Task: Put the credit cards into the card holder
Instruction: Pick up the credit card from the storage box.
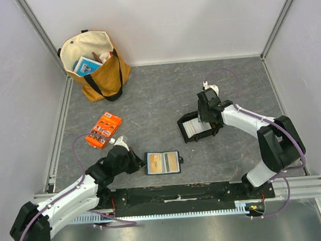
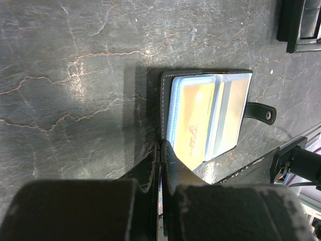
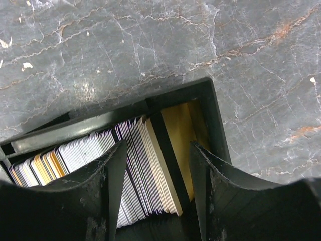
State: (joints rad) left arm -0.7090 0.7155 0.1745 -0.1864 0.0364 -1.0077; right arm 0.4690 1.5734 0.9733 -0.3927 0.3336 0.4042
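The card holder (image 1: 163, 163) lies open on the grey mat, with a tan card (image 2: 193, 125) showing in its blue-edged slots and its snap tab (image 2: 261, 111) pointing away. My left gripper (image 2: 161, 146) is shut on the holder's left edge (image 1: 139, 161), holding it. Several credit cards (image 3: 145, 165) stand on edge, packed in a black tray (image 3: 215, 120). My right gripper (image 3: 156, 170) is open and lowered into the tray, its fingers straddling a bunch of whitish cards and a tan one with a dark stripe (image 3: 178, 145).
An orange printed packet (image 1: 104, 130) lies left of centre. A tan tote bag (image 1: 96, 64) with items inside stands at the back left. The black tray (image 1: 190, 130) sits right of centre under the right arm. Grey walls enclose the mat on three sides.
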